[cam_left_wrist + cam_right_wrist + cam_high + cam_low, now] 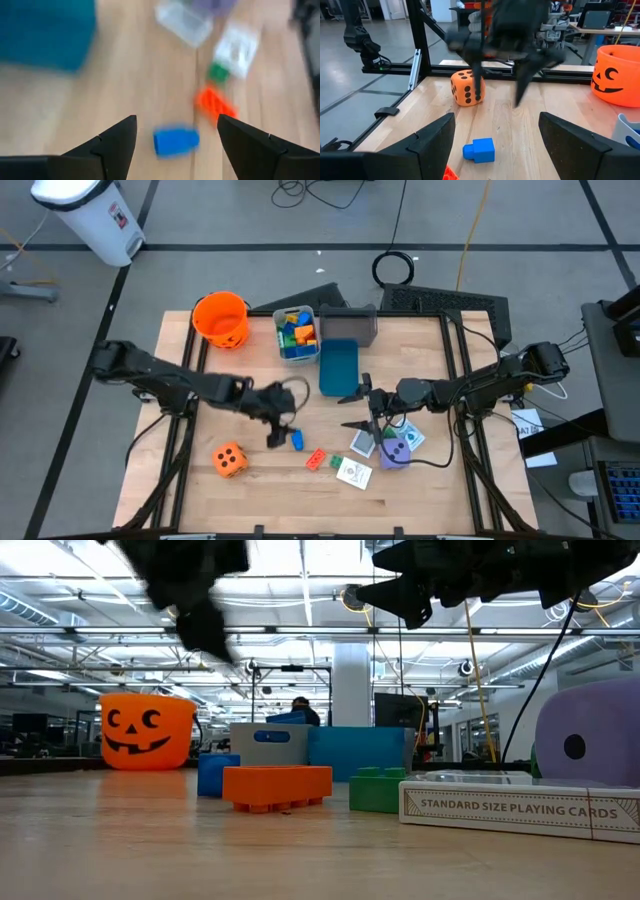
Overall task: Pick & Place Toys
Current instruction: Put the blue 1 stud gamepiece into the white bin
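Note:
My left gripper [280,430] hangs open above the table's middle, fingers slanting down over a small blue block [175,141] that lies flat on the wood; it touches nothing. In the right wrist view it shows blurred above that blue block [479,150]. An orange block [315,459] and a green block [333,463] lie just to the right. An orange dotted die [229,460] sits near the front left. A purple die [397,450] and picture cards [355,472] lie at the right. My right gripper [348,410] waits open and level, above the cards.
An orange pumpkin bucket [220,318] stands at the far left. Beside it a grey bin [297,335] holds several coloured blocks. A blue bin [338,367] and another grey bin [352,325] stand behind the grippers. A playing-card box [520,805] lies near the front edge.

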You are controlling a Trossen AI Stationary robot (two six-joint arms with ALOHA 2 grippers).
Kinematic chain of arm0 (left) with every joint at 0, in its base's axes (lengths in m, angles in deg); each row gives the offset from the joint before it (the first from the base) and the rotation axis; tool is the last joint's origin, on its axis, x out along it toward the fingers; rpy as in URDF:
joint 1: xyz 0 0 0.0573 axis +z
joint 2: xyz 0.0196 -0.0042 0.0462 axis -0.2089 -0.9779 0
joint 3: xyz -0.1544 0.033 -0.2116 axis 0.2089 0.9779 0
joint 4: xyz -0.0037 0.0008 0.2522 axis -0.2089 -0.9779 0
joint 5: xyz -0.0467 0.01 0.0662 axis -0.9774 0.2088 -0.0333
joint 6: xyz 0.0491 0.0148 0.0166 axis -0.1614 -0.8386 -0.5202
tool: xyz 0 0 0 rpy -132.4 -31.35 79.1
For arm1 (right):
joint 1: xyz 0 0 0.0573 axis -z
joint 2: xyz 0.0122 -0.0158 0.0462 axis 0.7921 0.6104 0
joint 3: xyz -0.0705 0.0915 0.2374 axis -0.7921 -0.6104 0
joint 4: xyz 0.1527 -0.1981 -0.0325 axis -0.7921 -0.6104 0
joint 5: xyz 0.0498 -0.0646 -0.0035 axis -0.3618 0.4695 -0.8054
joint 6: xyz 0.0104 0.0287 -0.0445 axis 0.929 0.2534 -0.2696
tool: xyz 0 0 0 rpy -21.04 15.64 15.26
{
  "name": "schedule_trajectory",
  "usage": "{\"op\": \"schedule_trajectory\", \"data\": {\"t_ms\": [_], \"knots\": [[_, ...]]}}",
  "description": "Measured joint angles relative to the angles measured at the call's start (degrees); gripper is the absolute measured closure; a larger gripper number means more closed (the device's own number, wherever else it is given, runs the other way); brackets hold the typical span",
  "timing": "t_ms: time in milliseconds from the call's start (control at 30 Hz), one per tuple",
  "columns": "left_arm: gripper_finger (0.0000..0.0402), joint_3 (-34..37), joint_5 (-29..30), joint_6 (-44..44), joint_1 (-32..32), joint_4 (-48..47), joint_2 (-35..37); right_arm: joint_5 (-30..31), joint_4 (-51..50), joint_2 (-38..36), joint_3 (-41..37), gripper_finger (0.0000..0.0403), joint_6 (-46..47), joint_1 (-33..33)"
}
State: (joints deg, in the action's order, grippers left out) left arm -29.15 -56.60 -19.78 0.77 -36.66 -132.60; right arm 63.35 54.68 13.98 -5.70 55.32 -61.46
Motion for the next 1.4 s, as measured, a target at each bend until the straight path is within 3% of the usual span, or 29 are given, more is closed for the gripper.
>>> {"op": "schedule_trajectory", "data": {"t_ms": [200, 600, 767, 1000, 1400], "knots": [[0.0137, 2.4, -1.2, 5.0, -1.5, 2.5, -5.8, 0.0, 0.6, 0.0, 0.0, 0.0122, 0.4, 0.0], [0.0185, 2.7, -19.1, 0.1, 7.8, 7.1, -8.9, 0.0, 1.0, 0.0, 0.0, 0.0122, 0.4, 0.0], [0.0187, 3.9, -18.2, -0.2, 11.3, 6.4, -11.4, -0.2, 0.6, 0.0, 0.0, 0.0122, 0.4, 0.0], [0.0186, 4.0, -34.8, -2.4, 14.6, 10.5, -15.2, -0.2, 0.1, 0.0, 0.0, 0.0122, 0.4, 0.0], [0.0162, 4.1, -35.6, -1.9, 14.4, 9.6, -19.2, -0.2, 0.6, 0.0, 0.0, 0.0122, 0.4, 0.0]]}}
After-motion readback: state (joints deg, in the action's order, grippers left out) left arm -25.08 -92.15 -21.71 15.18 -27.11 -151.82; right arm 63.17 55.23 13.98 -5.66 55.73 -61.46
